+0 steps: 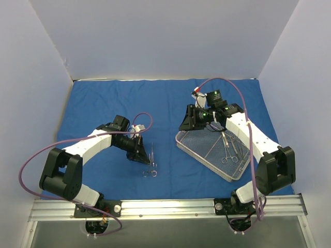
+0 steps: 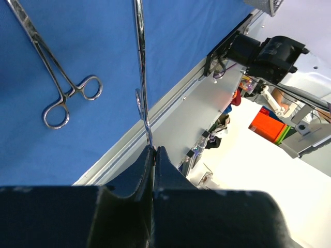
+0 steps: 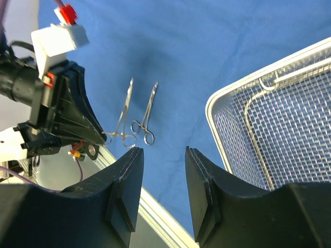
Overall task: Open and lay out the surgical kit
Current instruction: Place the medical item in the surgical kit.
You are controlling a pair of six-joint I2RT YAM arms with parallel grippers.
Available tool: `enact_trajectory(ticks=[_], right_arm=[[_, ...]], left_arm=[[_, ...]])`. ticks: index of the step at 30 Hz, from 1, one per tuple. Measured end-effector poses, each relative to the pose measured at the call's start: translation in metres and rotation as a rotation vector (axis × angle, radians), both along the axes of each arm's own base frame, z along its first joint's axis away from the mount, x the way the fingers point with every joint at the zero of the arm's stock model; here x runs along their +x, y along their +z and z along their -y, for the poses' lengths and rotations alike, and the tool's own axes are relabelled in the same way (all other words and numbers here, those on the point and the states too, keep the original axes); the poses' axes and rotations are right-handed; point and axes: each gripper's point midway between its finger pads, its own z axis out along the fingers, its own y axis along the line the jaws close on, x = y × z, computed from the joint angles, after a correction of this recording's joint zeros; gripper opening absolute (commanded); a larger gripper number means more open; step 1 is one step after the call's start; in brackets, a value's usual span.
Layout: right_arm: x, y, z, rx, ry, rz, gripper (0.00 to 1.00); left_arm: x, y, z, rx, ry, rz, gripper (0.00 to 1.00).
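Between the fingertips of the left claw [image 2: 153, 155]: the handle end of one slim steel forceps [image 2: 139, 62], pads clamped together on the metal. The forceps is seen edge-on, its shaft running straight away from the claw, low over the blue cloth wrap [image 2: 196, 31]. Whether its tips touch the cloth I cannot tell. Judgement: it is gripped at the ring end so the tool can be lined up with the one already out.

Just to one side of that claw a second forceps [image 2: 64, 93] lies flat on the cloth, rings toward the claw. It is apart from the held one and roughly parallel to it, which reads as the start of a row.

Left arm: elbow swung out wide, forearm angled inward, wrist pitched down toward the cloth.

Right claw [image 3: 163, 175]: fingers apart, nothing between them. It hangs just beside the wire-mesh tray [image 3: 300, 134], by the tray's far corner.

Right arm: folded, forearm over the tray, wrist turned toward the left arm. Other instruments [image 1: 230, 149] lie in the tray under that forearm.

Judgement: the right claw is placed to pick next. The wrap is open and the layout is partly done.
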Motion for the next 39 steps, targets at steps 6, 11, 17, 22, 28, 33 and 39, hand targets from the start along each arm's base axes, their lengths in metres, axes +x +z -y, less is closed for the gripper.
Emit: enact_trajectory(ticks=[6,11,17,22,28,33,39], right_arm=[[-0.007,-0.011,0.003,-0.013,0.000,-0.034,0.38],[-0.008,-0.013,0.003,-0.014,-0.001,-0.039,0.37],[-0.009,-0.014,0.003,-0.015,-0.001,-0.042,0.37],[-0.009,-0.014,0.003,-0.015,0.000,-0.042,0.38],[-0.009,-0.015,0.003,-0.015,0.000,-0.044,0.37],[-0.010,-0.016,0.003,-0.016,0.000,-0.047,0.37],[-0.012,-0.020,0.004,-0.017,0.002,-0.056,0.37]], left_arm=[[0.003,-0.008,0.001,-0.016,0.019,-0.031,0.02],[-0.003,-0.014,-0.001,-0.008,0.030,-0.068,0.02],[-0.004,-0.021,-0.005,0.006,0.047,-0.103,0.02],[-0.008,-0.031,-0.011,0.026,0.068,-0.154,0.02],[-0.010,-0.039,-0.014,0.040,0.076,-0.194,0.02],[-0.011,-0.039,-0.013,0.035,0.074,-0.202,0.02],[-0.012,-0.039,-0.012,0.024,0.071,-0.218,0.05]])
